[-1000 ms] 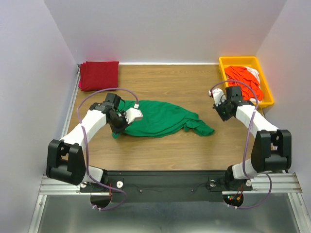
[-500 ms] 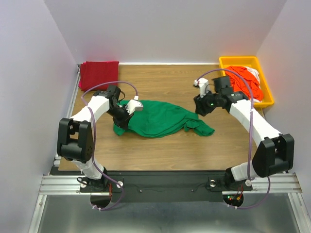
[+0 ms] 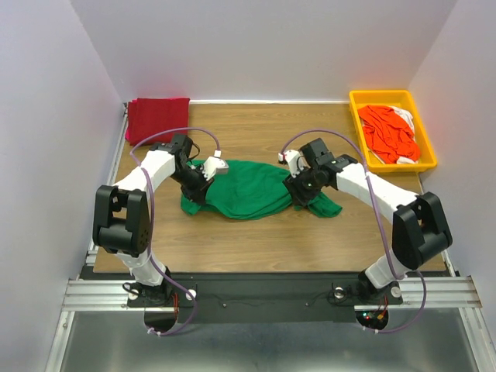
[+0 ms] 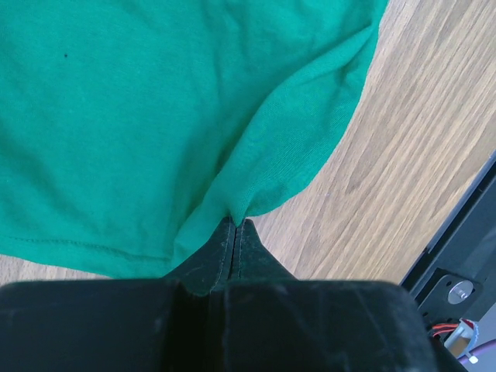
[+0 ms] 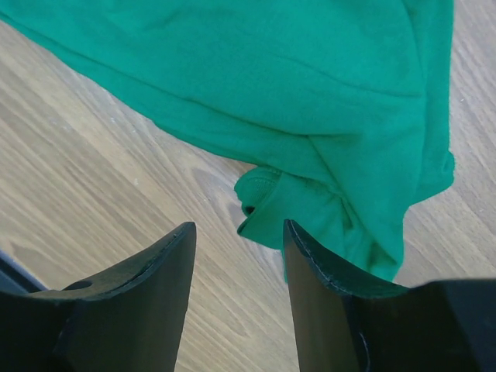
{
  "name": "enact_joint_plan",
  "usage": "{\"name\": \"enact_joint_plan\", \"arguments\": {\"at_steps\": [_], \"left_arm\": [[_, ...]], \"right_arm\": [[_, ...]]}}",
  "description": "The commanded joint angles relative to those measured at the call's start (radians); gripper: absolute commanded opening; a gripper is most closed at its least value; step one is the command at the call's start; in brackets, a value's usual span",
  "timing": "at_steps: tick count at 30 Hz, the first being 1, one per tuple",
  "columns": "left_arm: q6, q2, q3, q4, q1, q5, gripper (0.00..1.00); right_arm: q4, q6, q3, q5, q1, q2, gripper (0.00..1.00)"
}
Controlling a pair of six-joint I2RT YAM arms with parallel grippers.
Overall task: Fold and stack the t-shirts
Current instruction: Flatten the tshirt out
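We find the bright green soft cloth t-shirt [image 3: 246,190] crumpled at mid-table, not yet folded. The left gripper [image 4: 235,226] is pinched tight on its left hem, in our judgement to anchor and spread it. The right gripper [image 5: 239,226] hovers half-parted over the bunched right sleeve, holding nothing, seemingly poised to take it. Beyond, a folded dark red cloth t-shirt [image 3: 157,120] occupies the far left corner, probably the stack's base. Orange-red and white shirts [image 3: 387,133] wait in the yellow plastic tray [image 3: 377,95].
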Motion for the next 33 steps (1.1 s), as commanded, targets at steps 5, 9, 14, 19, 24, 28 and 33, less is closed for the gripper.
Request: {"name": "enact_joint_plan", "arguments": {"at_steps": [5,9,14,19,24,28,33], "left_arm": [[0.003,0.003,0.027,-0.025,0.011,0.030,0.00],[0.005,0.005,0.025,-0.025,0.020,0.030,0.00],[0.011,-0.001,0.024,-0.029,0.031,0.033,0.00],[0.018,-0.018,0.024,-0.037,0.043,0.030,0.00],[0.015,-0.040,0.045,-0.048,0.060,0.030,0.00],[-0.005,-0.072,0.089,-0.054,0.068,0.017,0.00],[-0.066,-0.138,0.184,-0.045,0.086,-0.023,0.00]], "right_arm": [[0.033,0.025,-0.015,0.120,0.031,0.041,0.47],[0.036,0.019,-0.029,0.178,0.031,0.047,0.34],[0.039,0.021,-0.029,0.220,0.031,0.001,0.15],[0.037,0.010,-0.030,0.253,0.030,-0.085,0.01],[0.024,-0.016,-0.017,0.275,0.005,-0.166,0.01],[0.017,-0.082,0.019,0.267,-0.099,-0.229,0.01],[0.017,-0.180,0.118,0.267,-0.241,-0.277,0.00]]}}
